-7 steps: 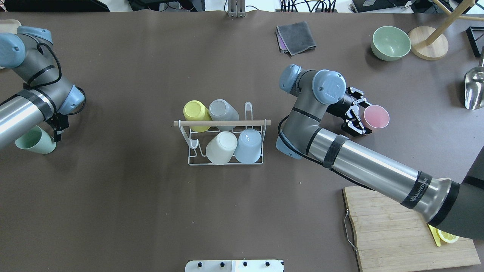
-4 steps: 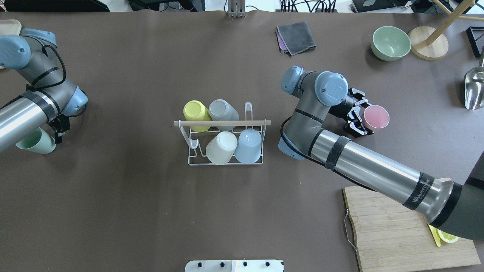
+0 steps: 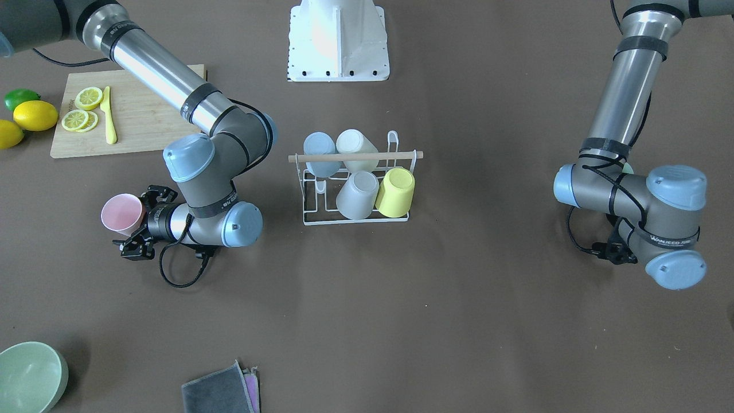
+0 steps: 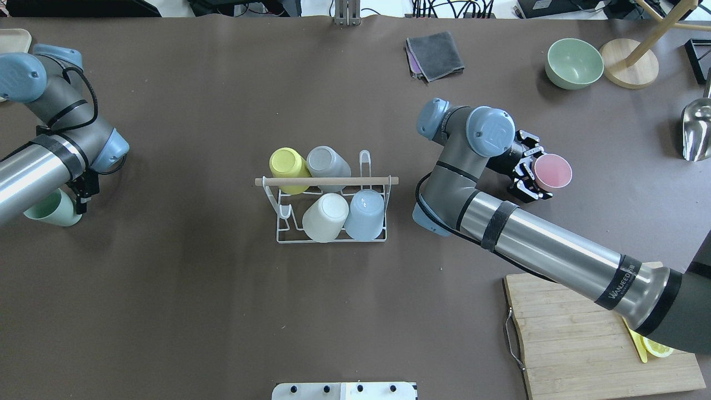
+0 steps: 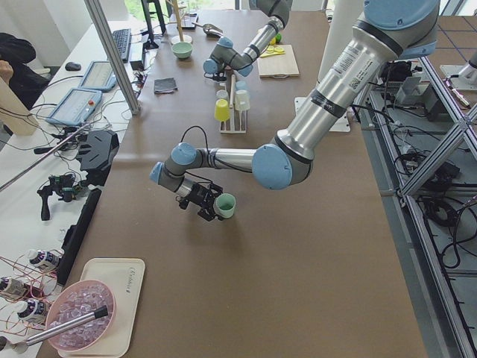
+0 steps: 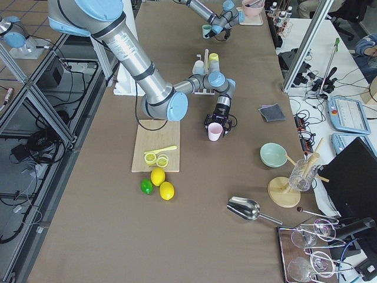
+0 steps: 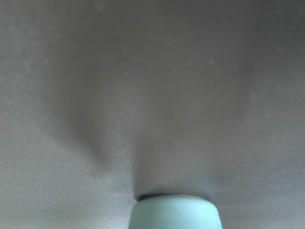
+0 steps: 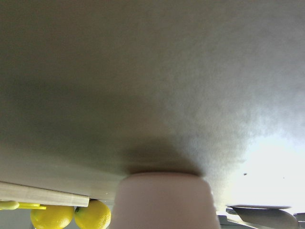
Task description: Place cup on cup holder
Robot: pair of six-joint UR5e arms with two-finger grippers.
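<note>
Currently the right gripper (image 4: 540, 173) stands wide, jaws flanking the upright pink cup (image 4: 554, 171), not visibly clamped. The holder (image 4: 289, 240) lies toward the robot's left of it, rod (image 4: 328, 181) running left-right, free prong (image 4: 364, 161) at its far right corner; the right arm (image 4: 555, 250) is nearer. The left gripper (image 5: 211, 207) is by the green cup (image 5: 225, 205): state unclear. The arm band (image 4: 616, 280) reads "WANJEED".

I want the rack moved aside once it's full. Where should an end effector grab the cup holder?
Probably the wooden rod handle across the top of the cup holder, near its middle, coming straight down and closing across it. It is the highest, thin, bare part, while four cups crowd the wires below.
</note>
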